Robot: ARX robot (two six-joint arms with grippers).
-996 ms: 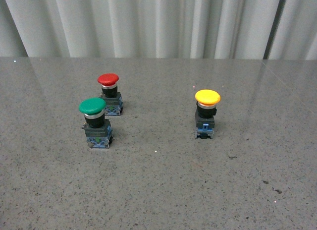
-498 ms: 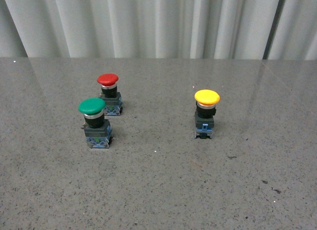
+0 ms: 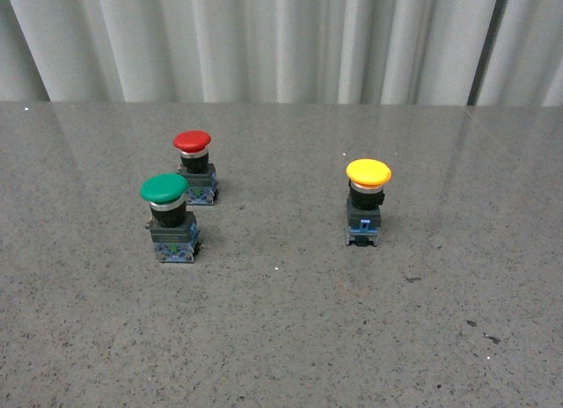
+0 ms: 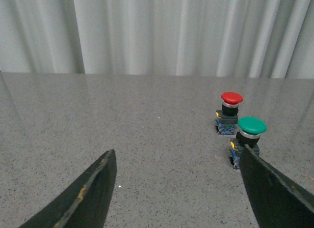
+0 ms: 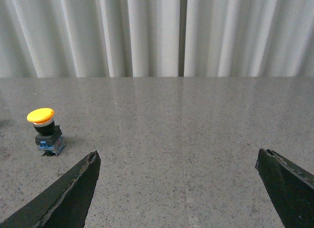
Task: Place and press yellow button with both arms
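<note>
Buttons, three of them, all upright on the grey speckled table (image 3: pixel 290 338). The yellow button (image 3: pixel 368 201) stands alone on the right side in the front view, well apart from the other two. Over on the left, the green button (image 3: pixel 169 216) sits nearer the robot, and the red button (image 3: pixel 193 166) stands just behind it, close but not touching. In the left wrist view, the left gripper (image 4: pixel 179 193) hangs over the table with its fingers (image 4: pixel 86 196) spread wide, only bare tabletop between them. One fingertip covers part of the green button's base. The right gripper (image 5: pixel 174 188) is spread wide too, over bare table, and the yellow button stands beyond it, outside the gap between its fingers. A pale pleated curtain (image 3: pixel 281 39) hangs behind the table.
</note>
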